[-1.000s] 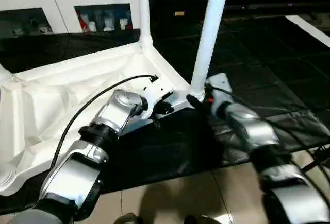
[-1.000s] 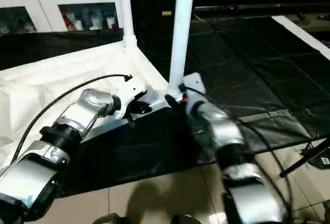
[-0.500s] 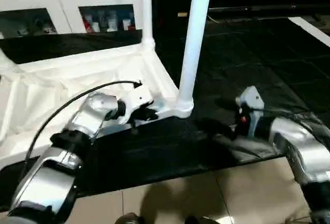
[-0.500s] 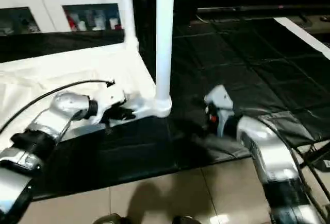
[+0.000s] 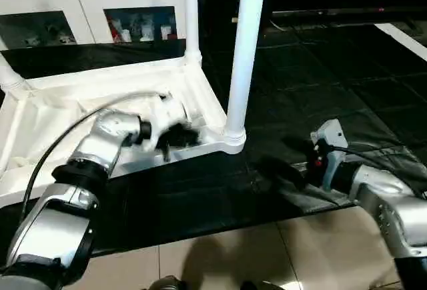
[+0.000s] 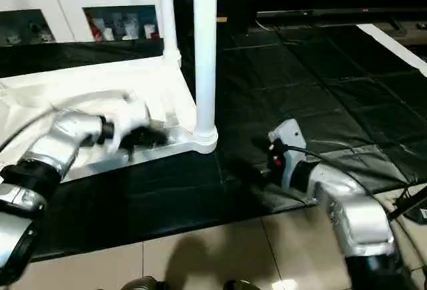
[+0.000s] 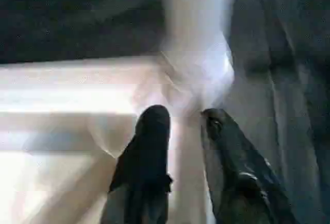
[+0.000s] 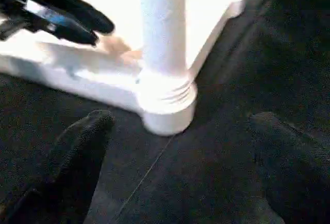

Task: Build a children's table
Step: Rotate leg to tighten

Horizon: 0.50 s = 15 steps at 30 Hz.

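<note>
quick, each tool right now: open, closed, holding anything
Left tool: fingers slightly apart at the tabletop's edge, holding nothing.
Right tool: wide open, empty.

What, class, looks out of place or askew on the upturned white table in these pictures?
Nothing stands out. The tabletop lies underside up on the black mat, and the near corner leg and far leg stand upright in their sockets.

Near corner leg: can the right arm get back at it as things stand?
Probably yes. The right gripper is open, facing the near leg, with only bare black mat between them.
</note>
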### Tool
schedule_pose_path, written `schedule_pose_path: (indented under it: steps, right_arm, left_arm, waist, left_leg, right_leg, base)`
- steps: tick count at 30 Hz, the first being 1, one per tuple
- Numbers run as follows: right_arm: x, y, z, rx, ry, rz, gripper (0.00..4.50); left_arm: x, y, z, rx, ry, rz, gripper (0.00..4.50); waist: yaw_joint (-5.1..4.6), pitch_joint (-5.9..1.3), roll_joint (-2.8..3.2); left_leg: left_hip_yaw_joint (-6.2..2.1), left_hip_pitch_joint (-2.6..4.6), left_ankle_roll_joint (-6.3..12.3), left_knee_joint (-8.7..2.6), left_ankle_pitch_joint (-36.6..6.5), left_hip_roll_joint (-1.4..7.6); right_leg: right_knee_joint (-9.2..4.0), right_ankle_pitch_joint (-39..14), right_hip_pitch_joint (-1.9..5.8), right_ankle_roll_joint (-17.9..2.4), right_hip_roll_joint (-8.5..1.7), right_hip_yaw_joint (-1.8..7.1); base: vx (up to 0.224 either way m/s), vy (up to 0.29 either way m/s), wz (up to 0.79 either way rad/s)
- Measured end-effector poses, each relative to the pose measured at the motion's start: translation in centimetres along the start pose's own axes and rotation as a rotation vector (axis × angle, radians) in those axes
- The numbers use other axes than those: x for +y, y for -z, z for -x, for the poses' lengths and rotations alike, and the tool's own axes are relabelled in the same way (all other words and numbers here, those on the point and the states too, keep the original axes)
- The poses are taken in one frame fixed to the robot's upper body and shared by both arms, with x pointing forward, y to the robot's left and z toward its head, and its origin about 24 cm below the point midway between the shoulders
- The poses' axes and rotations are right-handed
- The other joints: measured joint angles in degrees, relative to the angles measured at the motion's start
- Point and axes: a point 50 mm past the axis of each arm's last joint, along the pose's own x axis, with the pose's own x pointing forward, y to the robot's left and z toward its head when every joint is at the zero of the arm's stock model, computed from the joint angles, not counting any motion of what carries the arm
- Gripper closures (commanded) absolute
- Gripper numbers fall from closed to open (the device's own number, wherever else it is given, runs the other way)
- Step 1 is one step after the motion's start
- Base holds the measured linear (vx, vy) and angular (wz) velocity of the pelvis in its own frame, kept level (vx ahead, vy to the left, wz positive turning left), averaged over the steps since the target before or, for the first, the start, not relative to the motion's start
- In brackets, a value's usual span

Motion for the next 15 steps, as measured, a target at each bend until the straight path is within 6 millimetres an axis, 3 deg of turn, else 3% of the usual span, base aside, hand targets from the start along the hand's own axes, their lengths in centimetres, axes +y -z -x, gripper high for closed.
schedule_pose_path:
  steps: [4, 6, 11, 13, 15]
  right_arm:
    - [0.1, -0.5, 0.0, -0.031, 0.084, 0.014, 0.00]
    - [0.5, -0.2, 0.0, -0.051, 0.164, -0.002, 0.00]
    - [2.0, 1.2, 0.1, -0.040, 0.243, -0.010, 0.00]
    - [2.2, 1.9, 0.1, -0.013, 0.275, -0.007, 0.00]
    - [2.7, 2.4, -0.2, 0.006, 0.280, -0.007, 0.00]
  left_arm:
    - [0.6, -0.8, 0.7, -0.087, -0.121, 0.061, 2.78]
    - [0.4, -0.7, 1.1, -0.186, -0.267, 0.136, 2.67]
    - [-2.6, 1.2, 1.8, -0.274, -0.541, 0.274, 2.26]
    - [-4.0, 1.4, 2.0, -0.287, -0.613, 0.305, 2.26]
    - [-5.2, 2.1, 2.4, -0.260, -0.665, 0.304, 1.91]
  waist:
    - [-0.21, -0.05, 0.07]
    - [-0.31, -0.08, 0.05]
    - [-0.48, -0.12, -0.17]
    - [-1.30, -0.16, -0.26]
    - [-2.38, -0.13, -0.21]
  left_leg:
    - [0.02, 0.01, 0.00, -0.01, -0.01, -0.01]
    - [0.04, 0.04, -0.04, -0.06, -0.03, 0.00]
    - [0.10, -0.04, -0.08, -0.11, -0.12, 0.00]
    - [-1.64, -1.11, -0.07, 0.21, -0.04, -0.20]
    - [-3.92, -1.35, -0.32, 0.67, 0.08, -0.42]
  right_leg:
    - [-0.02, 0.00, 0.02, 0.00, 0.00, 0.03]
    - [-0.01, -0.01, 0.01, 0.02, 0.00, 0.06]
    - [-0.01, -0.09, -0.09, 0.13, 0.01, 0.09]
    - [-0.11, -0.36, 0.42, 0.22, -0.18, -1.42]
    - [0.27, -1.09, 1.20, 0.11, 0.22, -2.35]
  base:
    - [0.000, 0.000, 0.00]
    - [0.000, 0.000, 0.00]
    - [0.000, 0.000, 0.00]
    - [-0.009, -0.010, 0.13]
    - [0.027, -0.045, 0.50]
